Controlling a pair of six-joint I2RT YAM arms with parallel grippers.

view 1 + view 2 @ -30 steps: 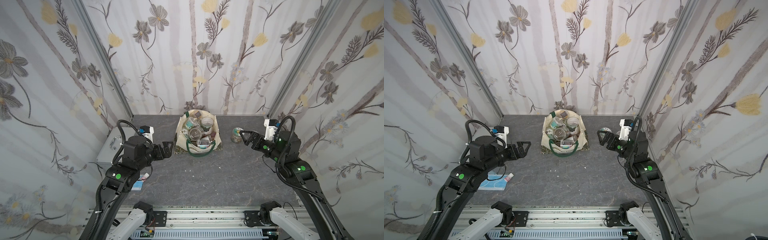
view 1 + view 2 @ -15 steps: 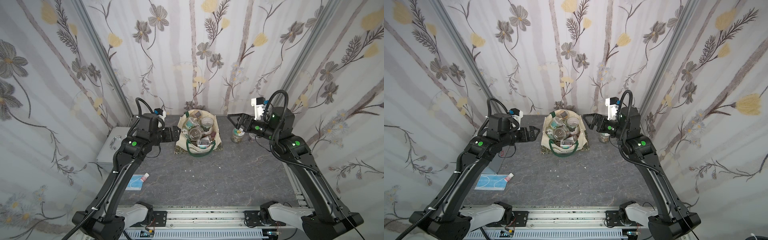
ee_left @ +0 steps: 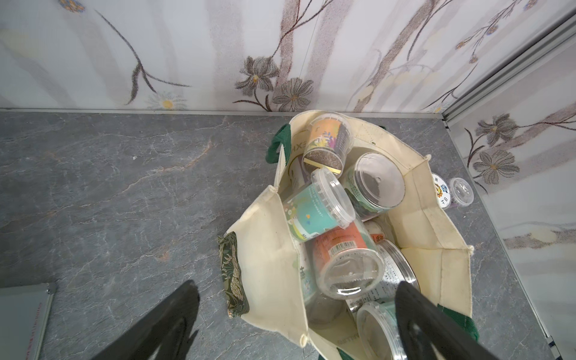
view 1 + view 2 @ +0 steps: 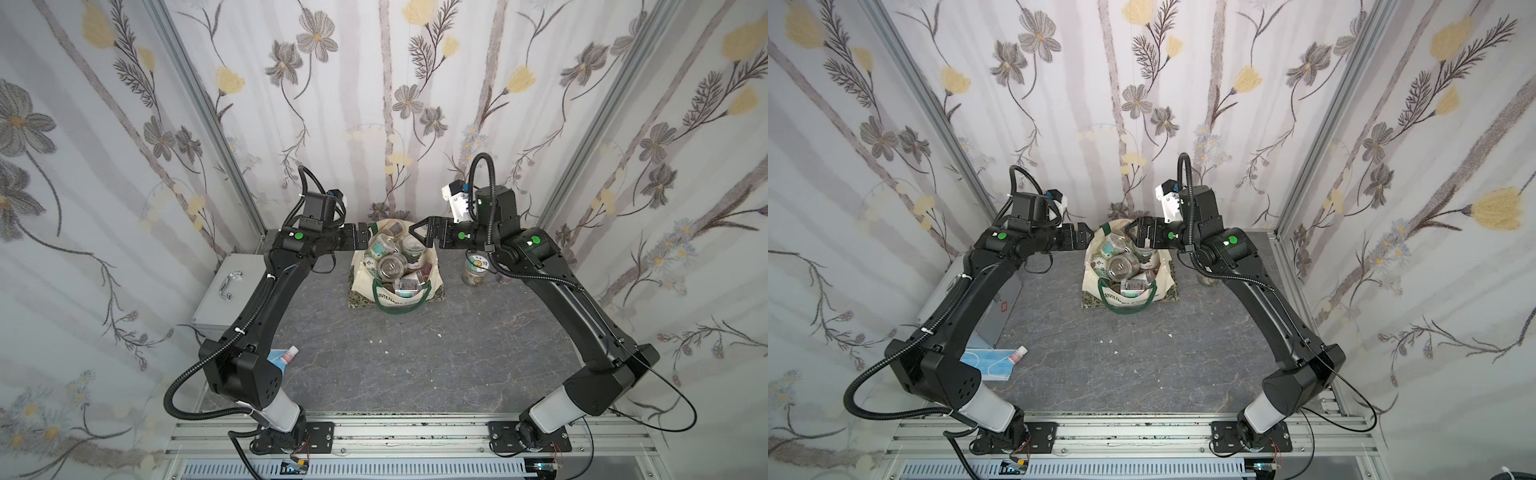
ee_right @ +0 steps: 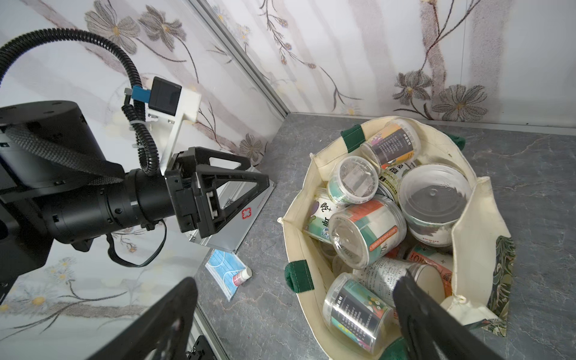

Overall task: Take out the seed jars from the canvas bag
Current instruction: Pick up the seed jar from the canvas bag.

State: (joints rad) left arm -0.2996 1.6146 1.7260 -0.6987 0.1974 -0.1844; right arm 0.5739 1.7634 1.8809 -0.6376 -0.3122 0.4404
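Bag: the canvas bag (image 4: 435, 279) is standing open at the back middle of the table (image 4: 374, 365).
Jars: the seed jars (image 4: 390, 266) are lying heaped inside the bag, lids pointing various ways. Two jars are standing on the table just right of the bag.
Left gripper: the left gripper (image 4: 365, 237) is hovering at the bag's left rim, fingers spreading wide, gripping nothing.
Right gripper: the right gripper (image 4: 415, 237) is hovering over the bag's back right rim, fingers spreading wide, gripping nothing.
Left side: a metal case (image 4: 226, 286) is lying by the wall. A face mask (image 4: 988, 365) and a small bottle (image 4: 1018, 354) are lying nearer the front.
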